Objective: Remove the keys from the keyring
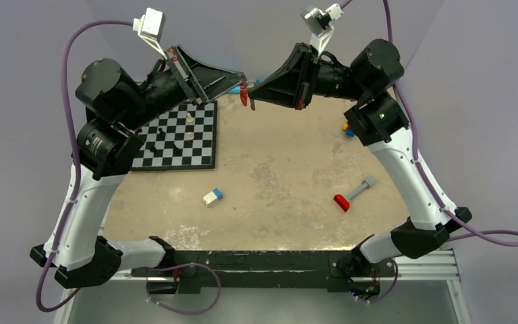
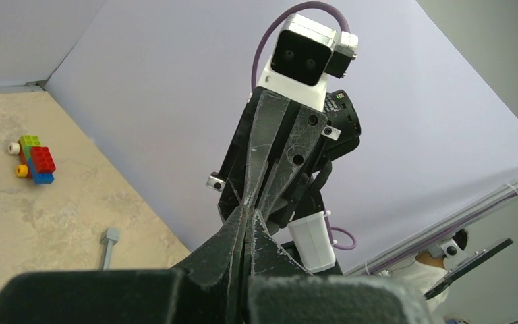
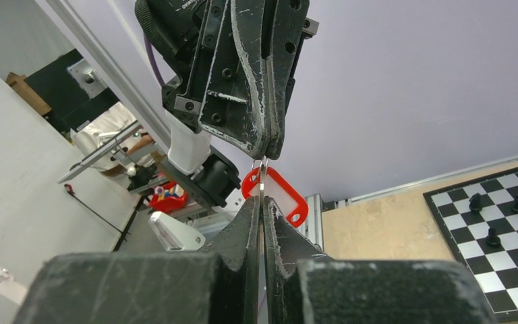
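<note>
1. Left gripper (image 1: 241,81): you have it raised over the far edge of the table (image 1: 283,169). Its fingers are pressed together, and their tips pinch the top of the keyring (image 3: 262,167).
2. Right gripper (image 1: 251,92): it meets the left one tip to tip in the air. Its fingers are also pressed together, on the lower end of the same thin metal. You cannot tell from the right wrist view whether that end is ring wire or a key.
3. Keyring, position: it sits in the small gap between the two pairs of tips, clear of the table.
4. Keyring, look: only a short silver sliver shows, but a grey key blade hangs down beside the tag.
5. Tag (image 3: 280,196): it is red with a white insert, hangs tilted just behind the right fingertips, and is fixed to the ring.
6. Chessboard (image 1: 179,138): it lies on the table below the left arm, with a few pieces standing on it.
</note>
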Controlling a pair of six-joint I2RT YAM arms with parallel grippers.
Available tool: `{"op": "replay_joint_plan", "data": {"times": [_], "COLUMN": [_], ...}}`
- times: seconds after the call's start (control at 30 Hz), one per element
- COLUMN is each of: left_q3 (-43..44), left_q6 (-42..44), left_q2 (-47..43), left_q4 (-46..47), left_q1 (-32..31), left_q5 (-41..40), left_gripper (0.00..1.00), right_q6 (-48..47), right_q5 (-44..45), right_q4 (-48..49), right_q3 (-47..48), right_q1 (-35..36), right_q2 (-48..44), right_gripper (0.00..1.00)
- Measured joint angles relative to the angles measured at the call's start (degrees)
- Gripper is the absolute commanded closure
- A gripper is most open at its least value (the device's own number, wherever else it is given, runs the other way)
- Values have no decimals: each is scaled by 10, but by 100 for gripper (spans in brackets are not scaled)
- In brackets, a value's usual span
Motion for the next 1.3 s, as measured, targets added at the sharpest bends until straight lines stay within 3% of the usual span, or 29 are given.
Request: {"op": "replay_joint_plan", "data": {"times": [0.4, 1.3], "left_q3": [-4, -135], "left_q6": [-82, -299], "left_q2": [0, -42], "left_q4": [-7, 66], "left_q1": [0, 0], "left_q5": [-12, -26], "left_gripper": [100, 100], "right_q6": [-34, -89], "right_q5": [9, 43], "right_q4": [-27, -115], "right_q3": [13, 16], "right_q1": [0, 0], "right_q2": [-1, -17], "right_gripper": [100, 100]}}
